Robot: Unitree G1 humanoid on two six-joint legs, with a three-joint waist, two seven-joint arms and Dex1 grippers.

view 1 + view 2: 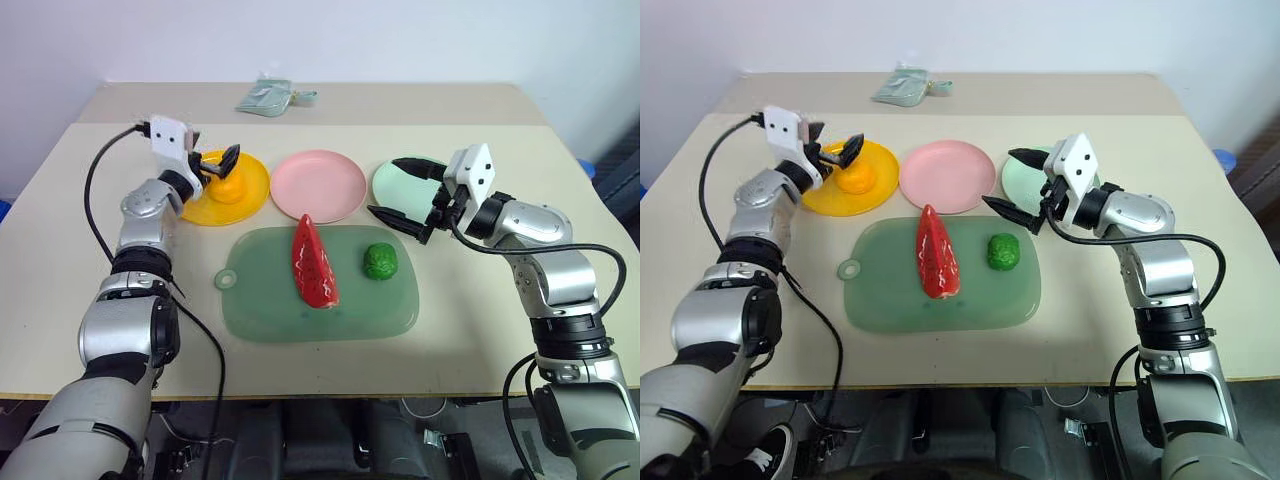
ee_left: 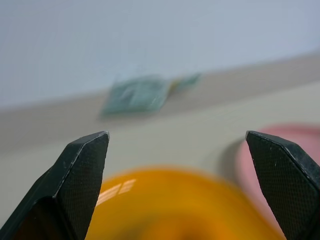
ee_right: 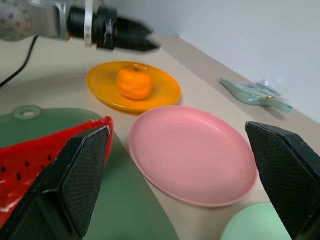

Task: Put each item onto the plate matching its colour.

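A robot test bench in a lab: bare beige table (image 1: 480, 300) against a blank white wall (image 1: 400, 40).

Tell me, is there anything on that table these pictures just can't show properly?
- Mint green plate: in both eye views the right gripper covers part of it; the right wrist view cuts it off at the edge.
- Orange fruit: in the left eye view the left gripper hides its top.
- Greenish packet at the table's far edge: too small in the eye views and blurred in the left wrist view to identify.
- Red slice: cut off in the right wrist view.
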